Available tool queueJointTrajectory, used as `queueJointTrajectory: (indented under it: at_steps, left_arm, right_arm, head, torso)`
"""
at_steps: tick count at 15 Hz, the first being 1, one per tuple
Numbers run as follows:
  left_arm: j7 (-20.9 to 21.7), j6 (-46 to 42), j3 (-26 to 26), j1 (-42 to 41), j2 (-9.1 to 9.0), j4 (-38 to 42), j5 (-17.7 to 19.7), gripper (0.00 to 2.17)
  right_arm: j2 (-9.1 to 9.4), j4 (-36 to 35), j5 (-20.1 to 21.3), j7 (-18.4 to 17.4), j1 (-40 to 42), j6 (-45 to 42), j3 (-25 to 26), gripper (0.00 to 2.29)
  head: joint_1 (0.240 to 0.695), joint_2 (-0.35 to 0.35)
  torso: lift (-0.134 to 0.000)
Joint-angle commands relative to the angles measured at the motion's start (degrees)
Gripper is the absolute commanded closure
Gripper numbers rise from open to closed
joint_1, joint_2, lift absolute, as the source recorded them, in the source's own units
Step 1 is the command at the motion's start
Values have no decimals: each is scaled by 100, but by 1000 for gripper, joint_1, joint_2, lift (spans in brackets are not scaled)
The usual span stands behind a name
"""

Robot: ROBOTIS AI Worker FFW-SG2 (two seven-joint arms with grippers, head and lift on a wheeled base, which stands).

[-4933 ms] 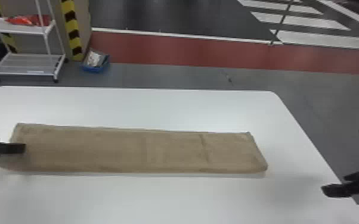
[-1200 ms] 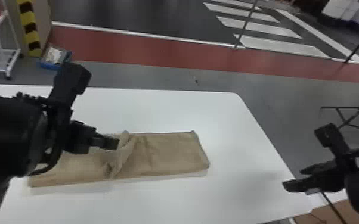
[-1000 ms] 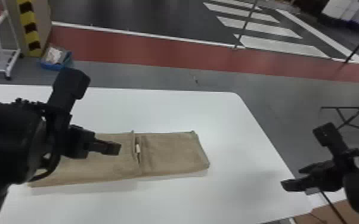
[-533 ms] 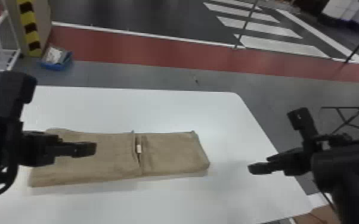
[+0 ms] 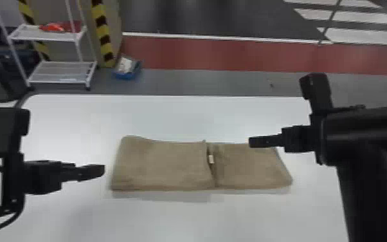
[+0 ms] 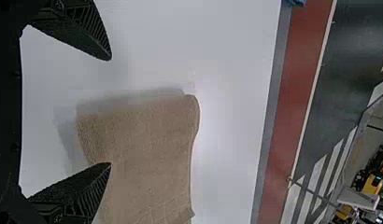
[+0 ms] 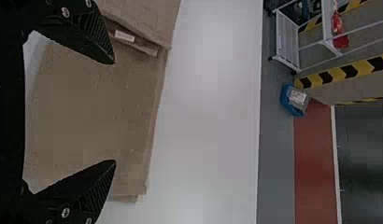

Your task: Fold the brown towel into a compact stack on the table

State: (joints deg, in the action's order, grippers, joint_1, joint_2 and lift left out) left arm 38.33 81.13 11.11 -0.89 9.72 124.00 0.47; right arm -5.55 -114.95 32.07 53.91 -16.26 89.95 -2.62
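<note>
Towel (image 5: 164, 165), brown, lies at mid-frame in the head view, its left part double-layered, on the white counter (image 5: 157, 218). Left gripper (image 6: 110, 111), at lower left, and right gripper (image 7: 115, 112), right of centre: fingers apart. Probable step: final folding. Next move: grip one end and turn it inward. Underlying layers are hidden; right gripper masks part of the upper edge.

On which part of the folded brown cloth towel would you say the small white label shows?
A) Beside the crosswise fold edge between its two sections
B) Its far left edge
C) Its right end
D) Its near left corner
A: the small white label sits beside the crosswise fold edge of the brown towel.
</note>
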Motion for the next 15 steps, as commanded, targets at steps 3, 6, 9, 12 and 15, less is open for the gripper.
queueJointTrajectory:
  at_steps: [3,6,9,12,15]
  left_arm:
    - [-1,-453,233,-219,329,-122,278,87]
    - [8,-664,225,-254,487,-184,401,87]
    - [52,-682,225,-280,575,-192,471,90]
    - [78,-699,251,-333,636,-166,524,90]
    - [78,-805,339,-465,680,-166,568,90]
  right_arm:
    - [560,421,19,-250,-185,13,-345,147]
    - [560,763,-104,-285,-106,13,-362,174]
    - [560,1001,-597,-408,-88,13,-116,184]
    - [560,1036,-1177,-417,8,13,-11,184]
    - [560,1053,-1458,-478,61,13,-28,184]
  head:
    - [695,88]
    - [695,121]
    - [695,133]
    - [695,146]
    - [695,170]
  torso:
    - [-124]
    - [-124]
    - [-124]
    - [-124]
    - [-124]
